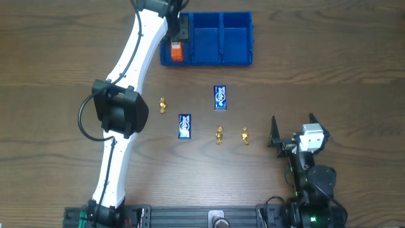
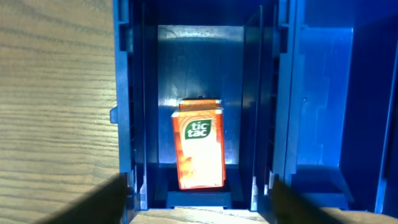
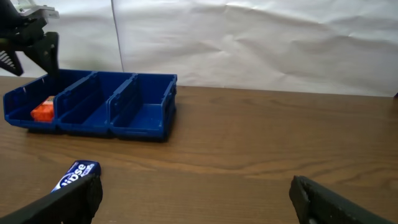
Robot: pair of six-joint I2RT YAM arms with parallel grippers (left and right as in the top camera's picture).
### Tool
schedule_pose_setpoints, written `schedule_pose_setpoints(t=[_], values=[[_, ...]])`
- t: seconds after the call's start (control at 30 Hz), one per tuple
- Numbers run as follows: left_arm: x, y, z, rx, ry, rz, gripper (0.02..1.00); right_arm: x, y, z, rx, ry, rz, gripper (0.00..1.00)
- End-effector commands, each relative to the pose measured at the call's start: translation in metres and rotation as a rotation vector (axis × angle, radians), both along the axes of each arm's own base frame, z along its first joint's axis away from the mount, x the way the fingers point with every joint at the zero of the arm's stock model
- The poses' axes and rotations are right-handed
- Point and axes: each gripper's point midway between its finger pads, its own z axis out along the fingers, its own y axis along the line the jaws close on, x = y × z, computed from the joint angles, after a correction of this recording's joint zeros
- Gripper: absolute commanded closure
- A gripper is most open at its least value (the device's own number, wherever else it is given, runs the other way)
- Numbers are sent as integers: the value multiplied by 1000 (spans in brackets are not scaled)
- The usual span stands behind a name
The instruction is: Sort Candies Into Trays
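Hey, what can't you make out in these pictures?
Gold candies, top view: too small to tell their wrapping.
Orange box, left wrist view: an orange edge shows behind it, lid or second box unclear.
Blue bar, right wrist view: its lower end is hidden behind the right hand's finger.

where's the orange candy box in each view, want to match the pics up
Top view: orange candy box in the leftmost compartment of the blue tray.
Left wrist view: orange candy box at the centre, on the compartment floor between blue walls.
Right wrist view: orange candy box far off, in the tray's end compartment.
Shared landmark: the blue tray with its three compartments.
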Motion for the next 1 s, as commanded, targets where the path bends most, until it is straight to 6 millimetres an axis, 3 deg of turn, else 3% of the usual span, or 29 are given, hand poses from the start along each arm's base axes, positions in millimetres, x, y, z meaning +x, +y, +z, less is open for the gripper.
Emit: schedule_pose_setpoints(t=[0.03,0.13,0.27,0.37,0.53,0.67,0.77,0.87,1.0], values=[[1,3,5,-7,-9,0,119,0,-2,-1,-12,0,-10,3],[0,2,48,-27,-91,-2,121,0,-2,-1,-12,0,-10,3],[-11,7,140,-76,-273,2,121,0,-2,-1,-12,0,-10,3],[-31,20,206,-95,-427,23,95,0,-2,-1,-12,0,-10,3],[-76,39,271,-128,-700,-28,18,0,-2,-1,-13,0,-10,3],[-125,56,293,-118,-911,-88,20,0,-2,-1,-12,0,-10,3],[-167,73,295,-107,-1053,-114,20,0,-2,-1,-12,0,-10,3],[-214,99,281,-144,-1190,-112,20,0,-2,-1,-12,0,-10,3],[-251,121,255,-155,-1291,-105,20,0,-2,-1,-12,0,-10,3]])
